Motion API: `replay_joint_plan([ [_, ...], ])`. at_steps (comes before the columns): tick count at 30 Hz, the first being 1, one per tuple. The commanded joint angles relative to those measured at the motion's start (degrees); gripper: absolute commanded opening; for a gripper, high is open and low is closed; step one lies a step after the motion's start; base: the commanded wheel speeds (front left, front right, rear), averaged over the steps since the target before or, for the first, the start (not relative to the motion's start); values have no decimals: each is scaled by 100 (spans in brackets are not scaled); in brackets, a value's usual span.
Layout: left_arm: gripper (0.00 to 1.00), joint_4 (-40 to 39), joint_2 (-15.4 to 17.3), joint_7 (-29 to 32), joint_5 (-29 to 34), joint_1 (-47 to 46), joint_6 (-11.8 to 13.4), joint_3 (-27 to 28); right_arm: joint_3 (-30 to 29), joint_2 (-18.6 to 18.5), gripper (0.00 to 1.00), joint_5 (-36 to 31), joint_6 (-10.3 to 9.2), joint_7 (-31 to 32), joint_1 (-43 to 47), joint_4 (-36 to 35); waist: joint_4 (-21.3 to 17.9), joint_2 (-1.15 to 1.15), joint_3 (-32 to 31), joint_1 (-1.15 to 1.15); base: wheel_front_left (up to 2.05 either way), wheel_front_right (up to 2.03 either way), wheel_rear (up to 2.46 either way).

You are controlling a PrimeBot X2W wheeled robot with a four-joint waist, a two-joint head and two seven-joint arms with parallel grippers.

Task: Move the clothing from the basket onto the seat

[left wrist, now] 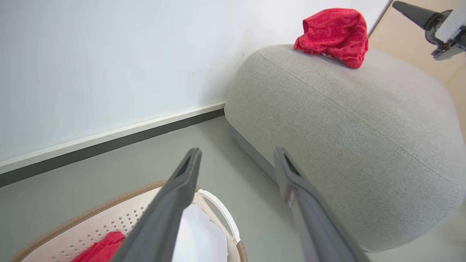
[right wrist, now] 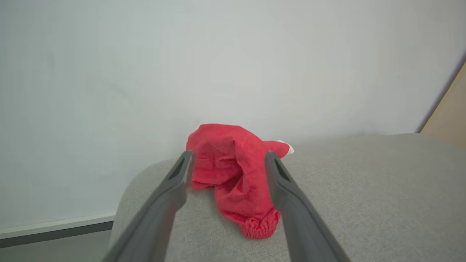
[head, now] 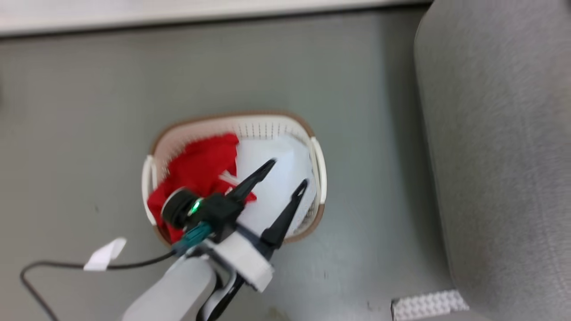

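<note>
Left end effector point(head: 289, 171) spread above basket point(head: 232, 117), clothing point(head: 200, 165) inside stretched diagonally, right end effector point(right wrist: 228, 154) spread

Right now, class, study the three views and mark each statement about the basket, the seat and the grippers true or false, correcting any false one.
1. One red garment lies on the seat. True.
2. The basket is empty. False: it holds another red piece and a white sheet.
3. The left gripper is open and holds nothing. True.
4. The right gripper is shut on cloth. False: its jaws stand apart and grip nothing.
5. The basket stands on the seat. False: it stands on the floor beside the seat.
</note>
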Motion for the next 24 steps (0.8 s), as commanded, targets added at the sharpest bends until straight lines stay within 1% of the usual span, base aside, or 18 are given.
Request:
replay_joint_plan([
  [1,100,25,12,-48,-67,199,33,105,43,17,100,49,-12,4,266,-191,47,0,-582,1,0,0,0],
  [6,100,-202,-70,-36,-85,962,123,792,353,165,100,167,-12,4,1240,-1079,151,0,-1267,1,0,0,0],
  [9,100,-312,-118,-35,0,1444,105,1228,482,291,100,256,-12,5,1822,-1490,249,0,-1630,1,0,0,0],
  [12,100,-393,-213,-35,113,1910,80,1677,610,388,100,200,-12,6,2410,-1806,359,0,-1964,1,0,0,0],
  [15,100,-441,-353,-36,240,2369,53,2101,729,596,100,217,-12,57,2991,-2091,479,0,-2287,1,0,0,0],
  [18,100,-454,-508,-35,367,2795,-16,2480,844,740,100,86,-12,70,3527,-2304,592,0,-2587,1,0,0,0],
  [22,100,-423,-711,-35,528,3321,-151,2916,1096,981,100,8,-12,55,4116,-2407,702,0,-2917,1,0,0,0],
  [24,100,-405,-817,-36,608,3519,-237,3107,1128,1090,100,-79,-12,37,4327,-2418,743,0,-2999,1,0,0,0],
])
